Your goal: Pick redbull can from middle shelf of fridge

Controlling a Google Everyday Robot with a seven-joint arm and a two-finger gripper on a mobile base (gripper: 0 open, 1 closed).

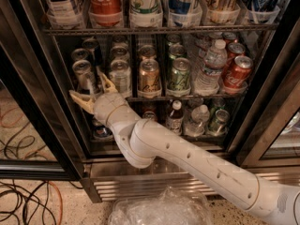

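Observation:
The redbull can (83,75) is slim and silver-blue. It stands at the far left front of the middle shelf (187,97) of the fridge (29,78). My gripper (89,85) is at the shelf's front edge, on the end of the white arm that reaches up from the lower right. Its tan fingers (78,98) are spread open, one to the left of the can's base and one to its right. The can's lower part lies between them; I cannot tell whether they touch it.
A wider silver-white can (120,75), a gold can (149,78), a green can (179,74), a water bottle (209,67) and red cans (237,72) share the shelf. Large bottles stand above, small bottles below. Cables (23,196) and a plastic bag (159,210) lie on the floor.

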